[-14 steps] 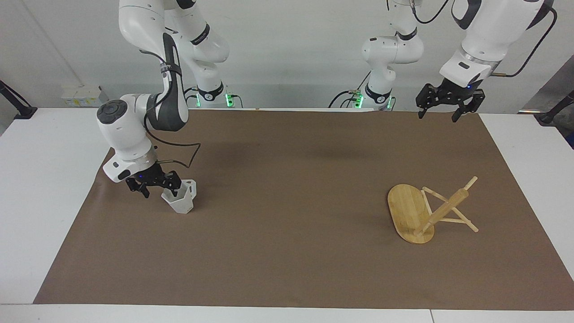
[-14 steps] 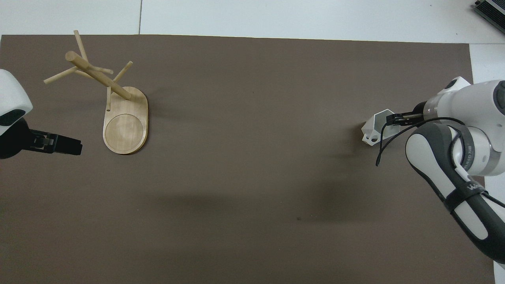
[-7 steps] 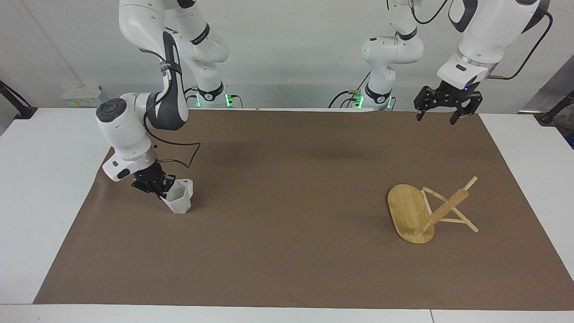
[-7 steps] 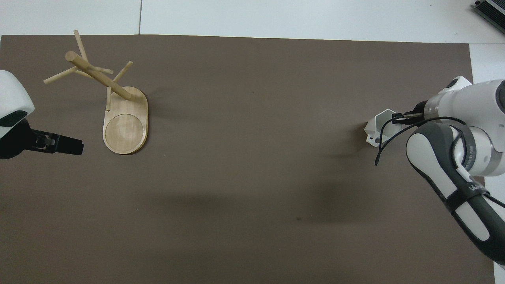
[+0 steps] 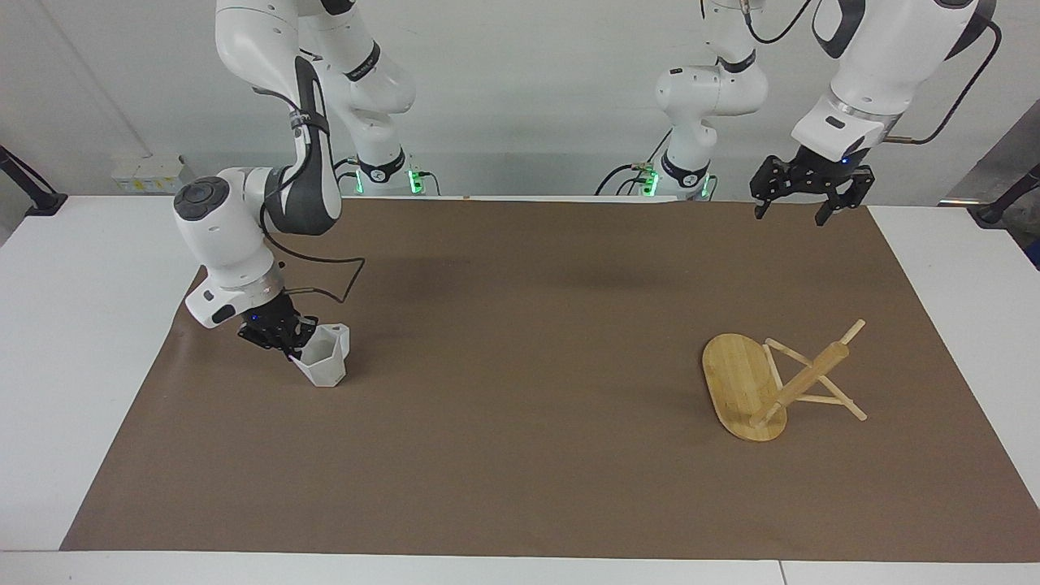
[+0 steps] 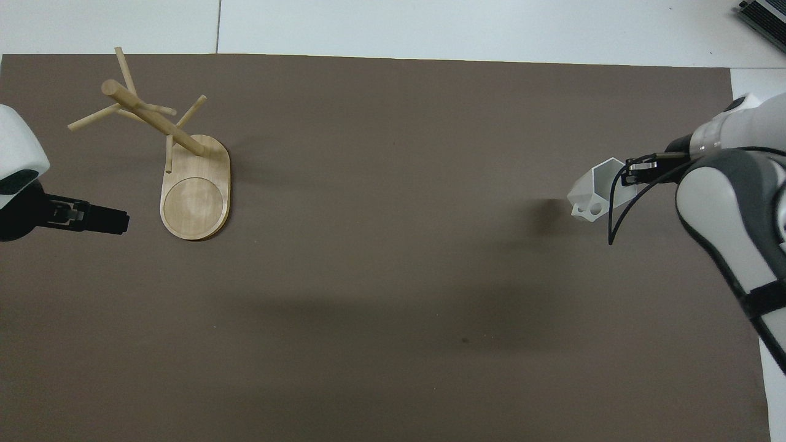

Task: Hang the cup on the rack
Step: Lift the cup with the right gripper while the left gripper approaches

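The white faceted cup (image 5: pixel 327 362) (image 6: pixel 591 193) is tilted at the right arm's end of the brown mat. My right gripper (image 5: pixel 296 346) (image 6: pixel 625 175) is shut on its rim, one finger inside the mouth. In the overhead view the cup's shadow falls apart from it on the mat. The bamboo rack (image 5: pixel 743 388) (image 6: pixel 195 195) stands on its oval base at the left arm's end, with its post (image 5: pixel 804 382) and thin pegs bare. My left gripper (image 5: pixel 793 210) (image 6: pixel 125 222) hangs open in the air over the mat near the rack, holding nothing.
The brown mat (image 5: pixel 520 406) covers most of the white table (image 5: pixel 73 325). A black cable loops from the right wrist (image 5: pixel 325 272) just above the cup. Bare mat lies between cup and rack.
My right gripper closed on the cup's rim and tipped the cup, shifting it slightly. The left gripper barely moved. The rack stayed put.
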Robot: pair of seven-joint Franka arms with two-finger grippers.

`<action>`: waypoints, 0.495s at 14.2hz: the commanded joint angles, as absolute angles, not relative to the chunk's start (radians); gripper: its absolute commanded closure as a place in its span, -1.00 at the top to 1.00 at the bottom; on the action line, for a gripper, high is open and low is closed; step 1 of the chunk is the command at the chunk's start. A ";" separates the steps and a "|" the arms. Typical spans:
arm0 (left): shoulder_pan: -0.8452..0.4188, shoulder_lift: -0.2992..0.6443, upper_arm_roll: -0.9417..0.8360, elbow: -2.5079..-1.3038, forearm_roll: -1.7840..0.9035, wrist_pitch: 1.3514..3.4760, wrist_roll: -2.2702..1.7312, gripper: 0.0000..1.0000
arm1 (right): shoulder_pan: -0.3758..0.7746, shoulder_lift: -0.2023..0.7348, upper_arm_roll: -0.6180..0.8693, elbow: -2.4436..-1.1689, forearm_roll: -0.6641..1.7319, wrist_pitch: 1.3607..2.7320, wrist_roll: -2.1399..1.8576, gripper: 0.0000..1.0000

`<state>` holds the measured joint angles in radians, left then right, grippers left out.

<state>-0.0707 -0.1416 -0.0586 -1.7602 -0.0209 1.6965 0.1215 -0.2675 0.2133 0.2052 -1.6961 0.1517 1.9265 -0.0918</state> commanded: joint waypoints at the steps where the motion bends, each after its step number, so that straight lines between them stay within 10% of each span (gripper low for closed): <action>1: -0.081 -0.166 -0.052 -1.796 -0.015 1.750 0.208 1.00 | -0.273 0.206 0.215 -1.544 0.317 1.736 -0.071 -1.00; 7: -0.130 -0.196 -0.054 -1.877 -0.087 1.865 0.412 1.00 | -0.244 0.127 0.233 -1.505 0.788 1.569 -0.042 -1.00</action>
<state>-0.1040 -0.1462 -0.0632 -1.8003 -0.0644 1.7973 0.3335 -0.2624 0.1399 0.2129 -1.5080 0.6887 1.5837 -0.0874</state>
